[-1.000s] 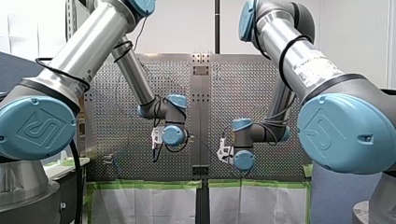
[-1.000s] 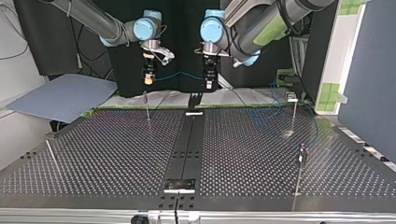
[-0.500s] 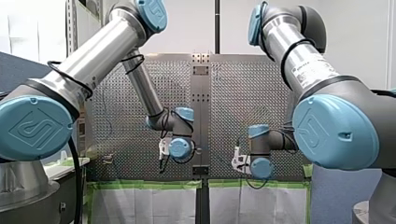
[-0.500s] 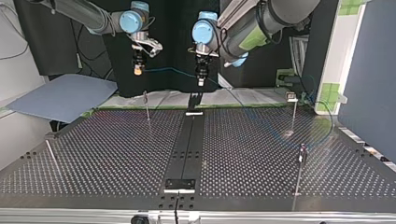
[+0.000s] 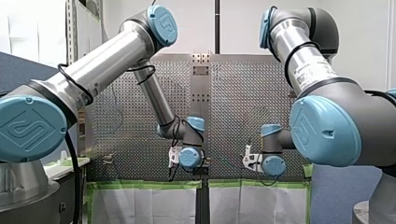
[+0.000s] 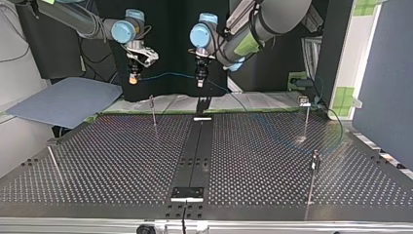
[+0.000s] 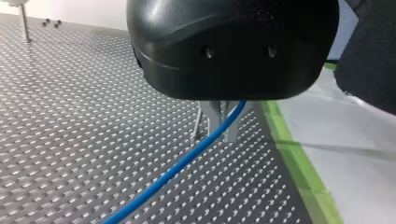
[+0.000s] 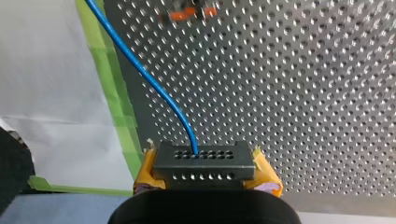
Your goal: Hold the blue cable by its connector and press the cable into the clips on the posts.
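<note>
top view: shows blue cable (image 6: 165,74) strung in air between right gripper (image 6: 132,81), upper left, and left gripper (image 6: 199,84), upper centre, then trailing off lower right | right wrist view only: shows yellow pads (image 8: 148,169) pinching black connector (image 8: 204,161) at cable end | left wrist view only: shows metal fingers (image 7: 231,130) pressed together on cable | front view: hides both jaws

Matt, perforated metal table (image 6: 122,161); smooth, glossy plastic jacket on blue cable (image 7: 187,159); matt black plastic connector (image 8: 204,161); brushed metal tube on my left arm (image 5: 107,56), with glossy blue caps.
</note>
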`<action>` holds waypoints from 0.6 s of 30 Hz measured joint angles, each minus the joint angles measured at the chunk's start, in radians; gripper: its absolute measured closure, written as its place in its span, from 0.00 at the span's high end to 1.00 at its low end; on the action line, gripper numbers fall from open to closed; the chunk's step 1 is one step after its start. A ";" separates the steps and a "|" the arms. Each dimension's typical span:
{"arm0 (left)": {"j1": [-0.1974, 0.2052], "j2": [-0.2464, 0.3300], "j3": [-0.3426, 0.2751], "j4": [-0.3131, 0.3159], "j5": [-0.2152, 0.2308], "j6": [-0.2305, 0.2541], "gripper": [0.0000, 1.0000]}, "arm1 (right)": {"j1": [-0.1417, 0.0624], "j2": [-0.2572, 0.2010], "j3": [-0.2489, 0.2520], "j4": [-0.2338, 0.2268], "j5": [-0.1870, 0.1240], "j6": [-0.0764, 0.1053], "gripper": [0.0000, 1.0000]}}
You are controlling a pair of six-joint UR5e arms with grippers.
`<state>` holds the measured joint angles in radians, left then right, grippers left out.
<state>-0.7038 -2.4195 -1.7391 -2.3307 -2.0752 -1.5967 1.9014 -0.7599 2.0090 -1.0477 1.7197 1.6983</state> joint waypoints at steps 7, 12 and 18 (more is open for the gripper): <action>-0.013 -0.055 0.055 -0.011 -0.014 -0.004 0.00 | -0.053 0.044 -0.053 0.010 -0.002 -0.007 0.00; -0.020 -0.094 0.095 -0.033 -0.018 -0.002 0.00 | -0.089 0.079 -0.088 0.019 -0.013 -0.015 0.00; -0.034 -0.138 0.138 -0.050 -0.024 -0.004 0.00 | -0.137 0.116 -0.128 0.024 -0.056 -0.017 0.00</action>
<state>-0.7378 -2.5575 -1.6015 -2.3811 -2.0988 -1.6009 1.7640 -0.6444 1.8811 -1.0238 1.6636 1.6808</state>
